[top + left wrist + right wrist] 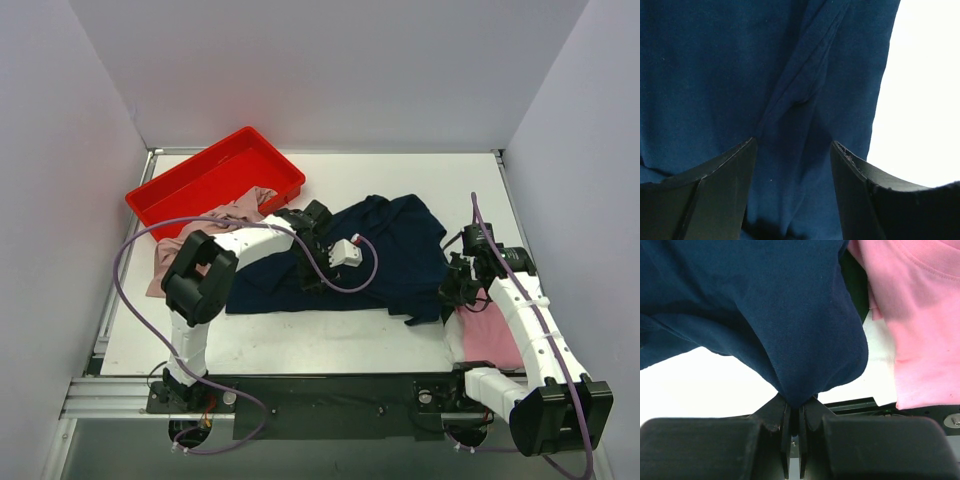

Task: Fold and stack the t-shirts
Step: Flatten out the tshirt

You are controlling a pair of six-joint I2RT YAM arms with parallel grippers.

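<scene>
Right tool pinching navy t-shirt edge; left tool spread, crease just ahead. Likely folding navy; next needs left pinch.

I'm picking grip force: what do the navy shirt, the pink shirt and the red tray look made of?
Navy shirt: soft matte knit cloth, probably cotton; it drapes and creases.
Pink shirt: similar matte jersey, with a stitched seam.
Red tray: likely rigid plastic, smooth, slightly glossy, moulded rim.
</scene>
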